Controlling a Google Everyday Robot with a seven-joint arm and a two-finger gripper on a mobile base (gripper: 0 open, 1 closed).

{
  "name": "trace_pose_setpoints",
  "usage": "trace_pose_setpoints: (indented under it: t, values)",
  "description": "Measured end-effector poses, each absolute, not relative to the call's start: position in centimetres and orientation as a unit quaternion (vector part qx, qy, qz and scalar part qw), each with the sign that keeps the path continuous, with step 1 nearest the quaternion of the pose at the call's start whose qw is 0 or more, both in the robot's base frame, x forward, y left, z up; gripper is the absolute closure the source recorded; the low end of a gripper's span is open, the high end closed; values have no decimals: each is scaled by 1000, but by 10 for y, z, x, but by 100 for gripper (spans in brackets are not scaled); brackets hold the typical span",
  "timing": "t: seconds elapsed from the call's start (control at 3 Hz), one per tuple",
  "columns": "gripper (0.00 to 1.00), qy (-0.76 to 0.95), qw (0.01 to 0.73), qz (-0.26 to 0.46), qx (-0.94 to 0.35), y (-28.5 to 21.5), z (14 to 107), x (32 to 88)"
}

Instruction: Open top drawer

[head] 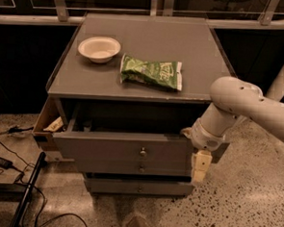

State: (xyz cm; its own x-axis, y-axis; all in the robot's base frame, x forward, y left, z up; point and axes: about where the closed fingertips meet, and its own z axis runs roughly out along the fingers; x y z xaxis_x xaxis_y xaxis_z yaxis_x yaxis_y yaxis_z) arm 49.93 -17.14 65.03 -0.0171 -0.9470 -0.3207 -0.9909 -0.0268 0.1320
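- The arm (263, 107) is a smooth off-white tube, thick and rounded.
- Its bulbous joint housing (232, 92) carries a few small dark round holes.
- A lighter ringed collar (206, 134) ends the forearm.
- The gripper (200, 167), pale cream and blocky, hangs below the table's (151, 39) front right corner.

High camera looks down at cabinet (136, 43), end effector (200, 170) lower right.

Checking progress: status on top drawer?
Gripper at right front corner of top drawer. Drawer stands partly open. Bowl and green snack bag on cabinet top, not in its path.
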Motion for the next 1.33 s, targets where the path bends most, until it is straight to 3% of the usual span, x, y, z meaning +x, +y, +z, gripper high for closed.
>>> trace_pose_setpoints:
  t: [0.67, 1.33]
  values:
    - [0, 669, 12, 226, -708, -171, 677, 443]
    - [0, 665, -2, 235, -709, -173, 678, 435]
